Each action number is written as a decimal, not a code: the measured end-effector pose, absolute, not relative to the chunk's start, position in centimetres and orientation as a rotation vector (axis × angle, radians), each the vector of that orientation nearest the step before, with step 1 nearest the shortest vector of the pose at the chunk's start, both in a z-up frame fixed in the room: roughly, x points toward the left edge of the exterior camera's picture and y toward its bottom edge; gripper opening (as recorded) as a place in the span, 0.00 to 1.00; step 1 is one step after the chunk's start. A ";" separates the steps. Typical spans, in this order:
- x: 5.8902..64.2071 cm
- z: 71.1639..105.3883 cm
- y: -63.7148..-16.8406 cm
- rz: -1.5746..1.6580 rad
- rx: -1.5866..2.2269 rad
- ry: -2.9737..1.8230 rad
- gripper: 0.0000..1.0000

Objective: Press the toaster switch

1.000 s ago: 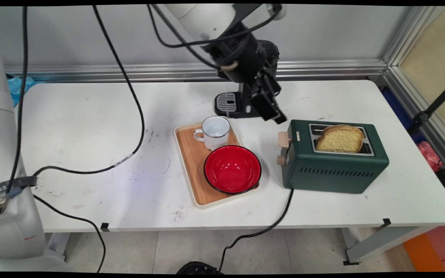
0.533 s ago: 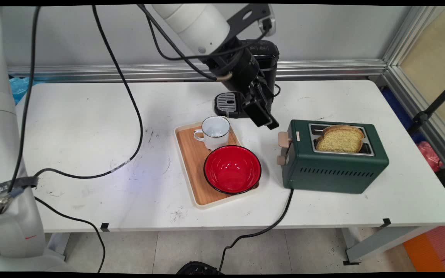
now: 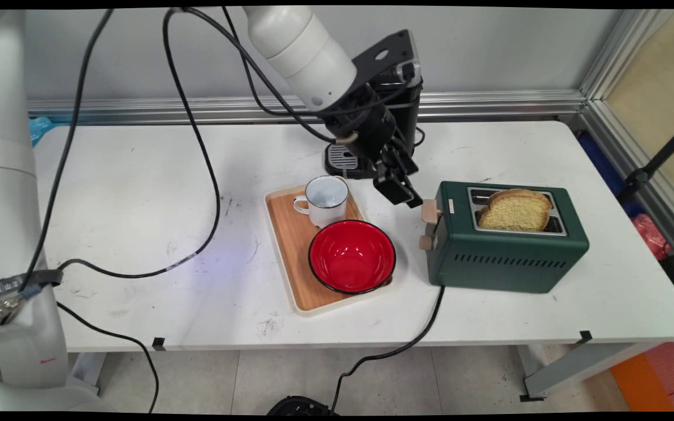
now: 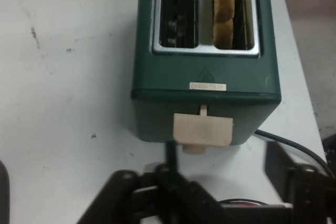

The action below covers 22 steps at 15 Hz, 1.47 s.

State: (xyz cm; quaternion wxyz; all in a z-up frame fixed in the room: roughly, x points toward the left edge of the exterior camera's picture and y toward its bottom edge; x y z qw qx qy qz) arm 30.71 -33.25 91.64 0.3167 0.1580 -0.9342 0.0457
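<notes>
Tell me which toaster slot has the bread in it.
The slot nearer the table's front edge holds the bread; in the hand view it is the right one. The other slot is empty.

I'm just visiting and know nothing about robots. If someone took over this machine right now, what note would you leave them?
Gripper: fingers open, holding nothing, just beside the toaster's beige lever. In the hand view the lever sits between the fingers; I cannot tell if they touch it.
Green toaster: one bread slice sticks up from a slot; the other slot is empty.
Left of it, a tray carries a white mug and a red bowl.
Black coffee machine stands behind the tray.
</notes>
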 end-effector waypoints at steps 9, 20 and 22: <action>29.5 89.3 -34.3 0.129 0.394 -2.465 0.00; 27.4 86.6 -35.2 0.118 0.383 -2.473 0.00; 27.3 86.2 -35.3 0.118 0.381 -2.479 0.00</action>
